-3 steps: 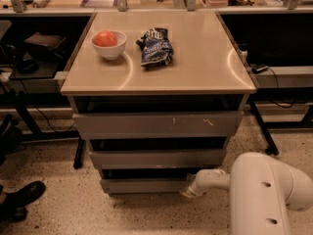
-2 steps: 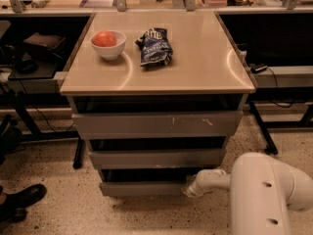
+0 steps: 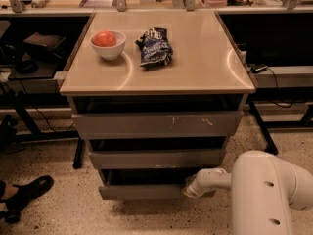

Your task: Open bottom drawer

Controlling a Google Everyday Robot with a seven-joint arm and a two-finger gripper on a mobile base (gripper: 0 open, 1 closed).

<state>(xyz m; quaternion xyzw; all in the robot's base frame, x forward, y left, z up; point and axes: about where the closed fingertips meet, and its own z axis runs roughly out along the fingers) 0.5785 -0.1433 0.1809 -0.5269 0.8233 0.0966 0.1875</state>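
Note:
The bottom drawer (image 3: 142, 191) is the narrowest of three grey drawers under the beige table top (image 3: 195, 72). Its plain flat front stands out a little from the cabinet, with a dark gap above it. My gripper (image 3: 189, 190) is at the right end of that drawer front, at the end of the white arm (image 3: 264, 190) that reaches in from the lower right. The gripper's tip is pressed against the drawer's edge and mostly hidden. The mid-width drawer (image 3: 156, 158) and the widest drawer (image 3: 156, 125) with pale scratch marks sit above it.
A white bowl (image 3: 108, 47) holding a red fruit and a dark chip bag (image 3: 154, 47) lie on the table top. A person's black shoe (image 3: 27, 190) is on the speckled floor at the lower left. Dark desks, table legs and cables flank the cabinet on both sides.
The bottom drawer front has slid out a little toward the camera, and the gripper has barely moved. The bowl and the bag have not moved.

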